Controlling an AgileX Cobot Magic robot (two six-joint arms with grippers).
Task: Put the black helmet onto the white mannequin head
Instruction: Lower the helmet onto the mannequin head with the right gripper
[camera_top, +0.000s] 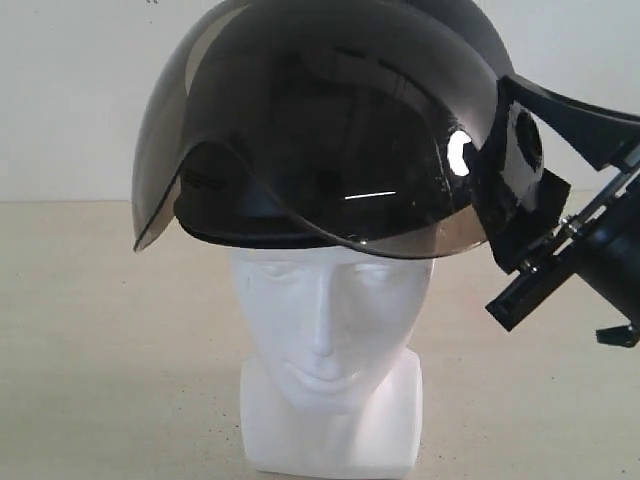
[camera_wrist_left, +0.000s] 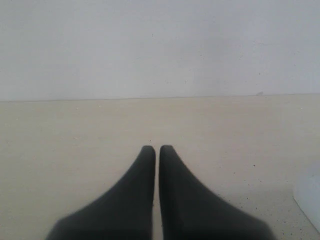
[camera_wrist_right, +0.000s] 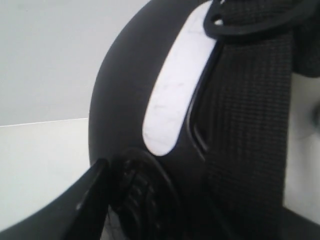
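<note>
Black helmet (camera_top: 320, 130) atop white mannequin head (camera_top: 325, 330); right claw (camera_top: 515, 170), grip unclear; left claw (camera_wrist_left: 157, 150) closed.

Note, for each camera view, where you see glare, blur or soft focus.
Exterior view: a thin bright glare streak on the visor of the black helmet, the white mannequin head evenly lit. Left wrist view: the left gripper's dark fingers blur toward the frame's edge. Right wrist view: the helmet sits very close, its shell soft, its strap weave sharper.
</note>
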